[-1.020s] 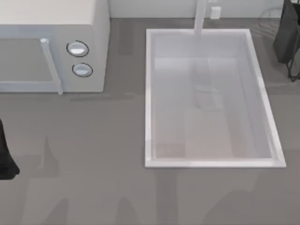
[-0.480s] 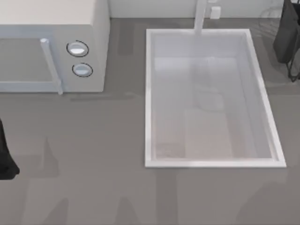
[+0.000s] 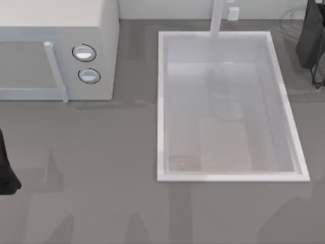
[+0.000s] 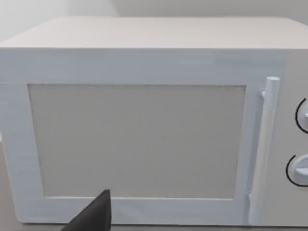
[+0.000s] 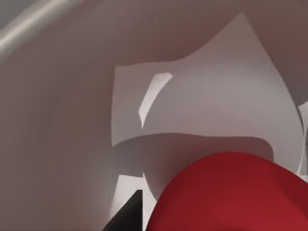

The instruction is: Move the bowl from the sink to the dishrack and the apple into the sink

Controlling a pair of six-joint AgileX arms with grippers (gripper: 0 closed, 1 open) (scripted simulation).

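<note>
Surface: a flat, matte grey counter [image 3: 101, 168] with faint darker streaks, and a pale wall strip along its far edge.
Sink: one large white rectangular basin [image 3: 161, 101] with a raised, squared rim, set into the right half of the counter; its floor is smooth and pale. One pale faucet post [image 3: 217, 18] rises at the middle of its far rim.
Microwave: one boxy white microwave [image 3: 109, 51] at the far left of the counter, with two round knobs [image 3: 84, 53] stacked on its right panel and one slim bar handle beside the door. From the left wrist, the flat grey door window [image 4: 137, 139] fills most of its front.
Dishrack: thin dark wire [image 3: 319, 76] at the far right edge, partly seen behind a solid black shape.
Apple: one smooth, bright red, rounded fruit [image 5: 226, 192] seen very close from the right wrist, in front of a glossy pale curved surface with white reflections.
Left gripper: a dark finger [image 4: 94, 216] points at the microwave door; whether the pincer is wide or narrow cannot be told.
Right gripper: a dark finger [image 5: 127, 214] sits just beside the apple; whether it grips the fruit cannot be told.
</note>
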